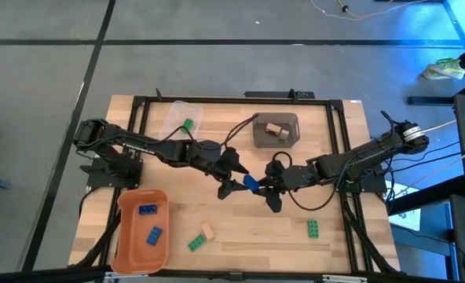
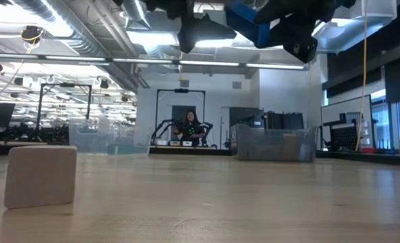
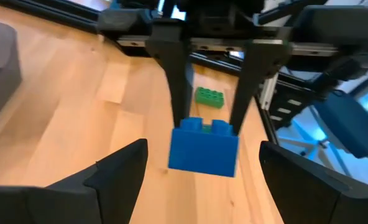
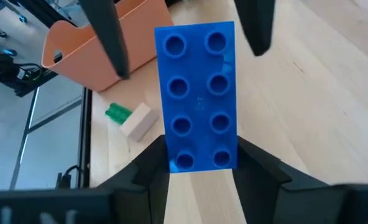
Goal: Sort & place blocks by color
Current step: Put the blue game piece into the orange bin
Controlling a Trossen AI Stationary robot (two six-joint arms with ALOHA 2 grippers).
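1. One blue block is held above the middle of the bench, clamped at one end between the fingers of the right claw; in the right wrist view its studded face is turned toward the camera.
2. Either side of the same block, the left claw is spread wide, with its two fingertips standing apart from the block and not touching it.
3. Seen from the left wrist, the blue block is gripped between the two dark fingers of the opposite arm.
4. Two further blue blocks are lying in the orange bin at the bench's front left corner, the second nearer the front edge.
5. A green block and a pale tan block are lying just beside each other on the bench, right of the orange bin.
6. Another green block is lying alone on the bench toward the front right, well apart from that pair.
7. A third green block is seen inside the clear bin at the back left.
8. Pale tan blocks are seen in the grey bin at the back centre; their number cannot be told.
9. In the low view, a tan block is standing on the bench at the left, and both arms are seen overhead with the blue block between them.
10. A person is visible far off in the room behind the bench.
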